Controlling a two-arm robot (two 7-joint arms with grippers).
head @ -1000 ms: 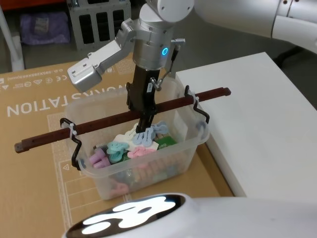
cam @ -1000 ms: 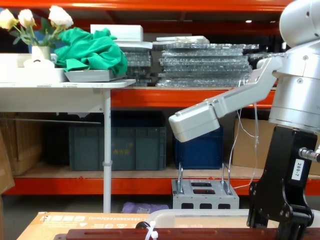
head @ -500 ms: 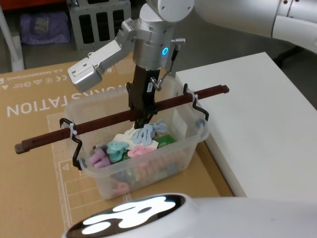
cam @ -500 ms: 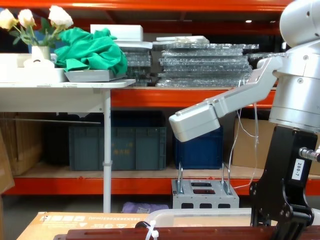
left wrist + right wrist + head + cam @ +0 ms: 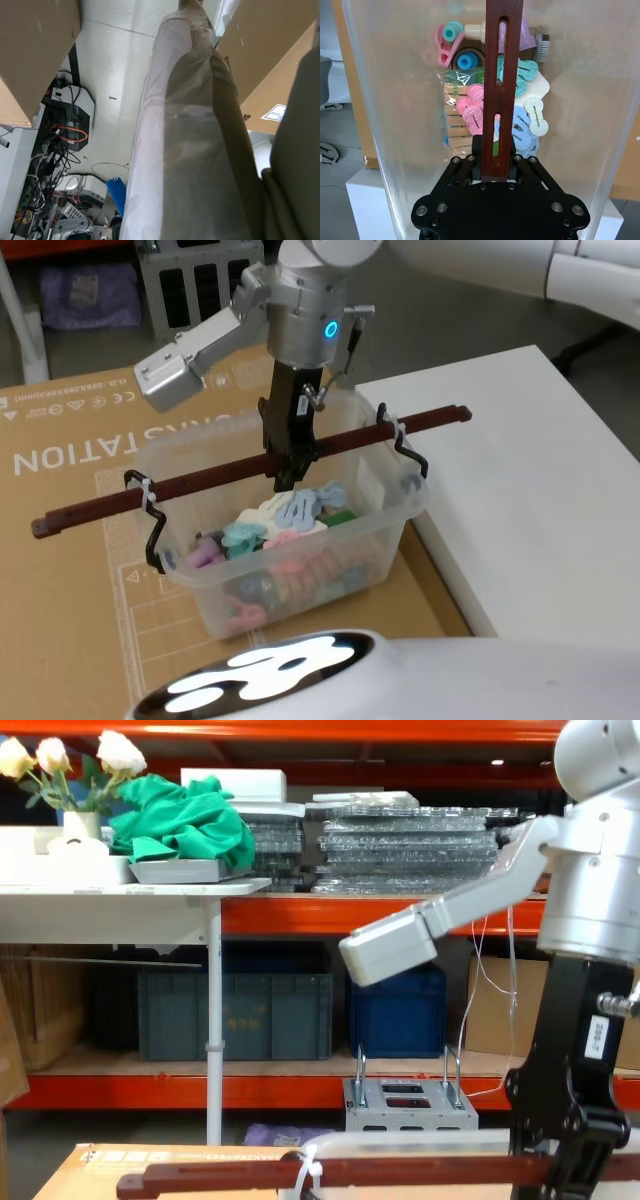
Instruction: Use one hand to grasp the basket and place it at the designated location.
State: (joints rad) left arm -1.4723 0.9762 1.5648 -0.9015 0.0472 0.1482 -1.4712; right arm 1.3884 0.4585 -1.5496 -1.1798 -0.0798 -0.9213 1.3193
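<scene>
- Basket [image 5: 392, 538]: a translucent whitish tub, it sits over the printed cardboard sheet [image 5: 70, 440], its right end just beside the edge of the white bench [image 5: 530, 470]. Whether its base touches the cardboard cannot be told.
- Handle [image 5: 200, 483]: a long reddish-brown bar runs across the tub's open top and sticks out past both ends. It rests on black wire fittings [image 5: 155, 530] hooked to the rim, with white ties at the joints. From the chest the bar [image 5: 400, 1172] shows almost level, low in the view.
- Right claw [image 5: 287, 465]: it comes straight down from the silver wrist, near the bar's middle. The wrist view shows the black claw [image 5: 495, 167] closed tightly on the slotted bar [image 5: 502, 75], one finger on each side.
- Contents: pastel plastic clips [image 5: 295, 510] in blue, pink, mint and cream lie heaped on the tub's bottom, directly under the claw.
- Background: a grey metal box [image 5: 410, 1105] with two steel loops stands on the floor behind, and blue crates [image 5: 235, 1015] sit on the orange shelving.
</scene>
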